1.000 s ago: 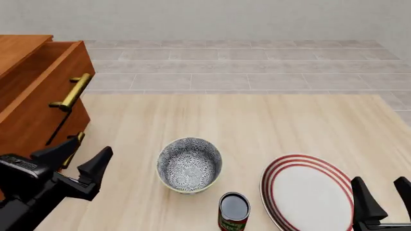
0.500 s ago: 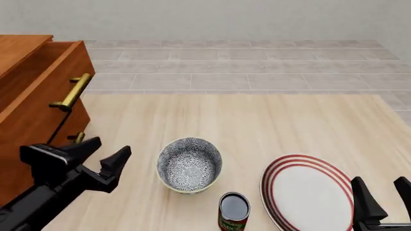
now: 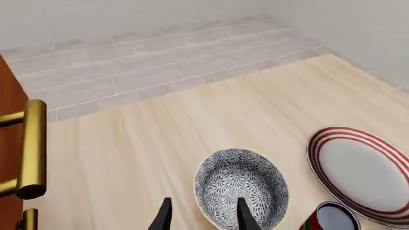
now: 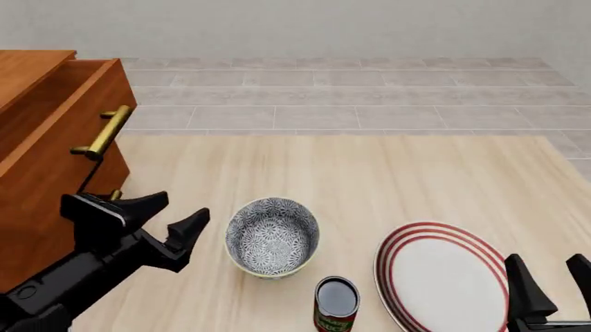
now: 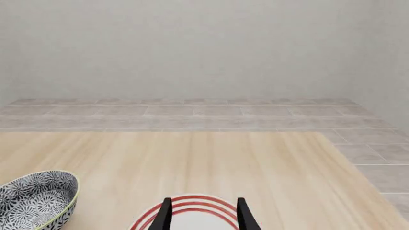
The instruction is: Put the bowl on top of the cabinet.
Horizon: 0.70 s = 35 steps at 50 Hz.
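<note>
While nothing is held yet, the matter is which way the rim lies from the open fingers.

Left gripper: the left gripper (image 4: 157,220) has its fingers spread wide with nothing between them, hanging just beside the bowl, apart from it.

Bowl from the fingers: the bowl (image 4: 273,236) stands upright on the table (image 4: 369,173), ahead of the left fingertips and a little off to their right. In the left wrist view the bowl (image 3: 242,187) fills the space just past the fingertips (image 3: 164,218), and its near rim appears to run between the two tips, though I cannot tell how high above it they are.

Axis: the bowl is round, so it has no long axis; any stretch of rim would serve.

Nearer arm: the left, plainly. The right gripper (image 4: 547,290) sits well apart from the bowl, fingers parted and empty, over the plate (image 4: 443,273), with the can (image 4: 335,303) between plate and bowl.

Cabinet: the cabinet (image 4: 46,152) lies behind and to the left of the left fingers, its top above them.

Judgement: one finger inside the wall, one outside, then lift and swing left.
</note>
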### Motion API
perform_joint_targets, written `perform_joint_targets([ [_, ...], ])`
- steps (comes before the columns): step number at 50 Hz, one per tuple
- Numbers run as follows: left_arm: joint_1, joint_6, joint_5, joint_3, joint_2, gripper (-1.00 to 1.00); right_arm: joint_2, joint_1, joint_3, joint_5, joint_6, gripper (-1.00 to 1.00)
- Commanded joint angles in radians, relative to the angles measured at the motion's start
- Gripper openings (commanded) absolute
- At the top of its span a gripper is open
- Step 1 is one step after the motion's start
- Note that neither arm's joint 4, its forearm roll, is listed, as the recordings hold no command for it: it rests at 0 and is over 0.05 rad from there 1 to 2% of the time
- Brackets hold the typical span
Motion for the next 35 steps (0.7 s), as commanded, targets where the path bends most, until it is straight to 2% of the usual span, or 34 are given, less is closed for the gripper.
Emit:
perform_joint_targets([
  [1,-0.014,0.004,0.023,-0.048,0.022,1.00,0.000,0.000,0.000,0.000,0.000,1.00],
  [15,-0.014,-0.033,0.021,-0.063,0.074,1.00,0.000,0.000,0.000,0.000,0.000,1.00],
  [35,-0.069,-0.069,0.024,-0.077,0.119,1.00,0.000,0.000,0.000,0.000,0.000,1.00],
])
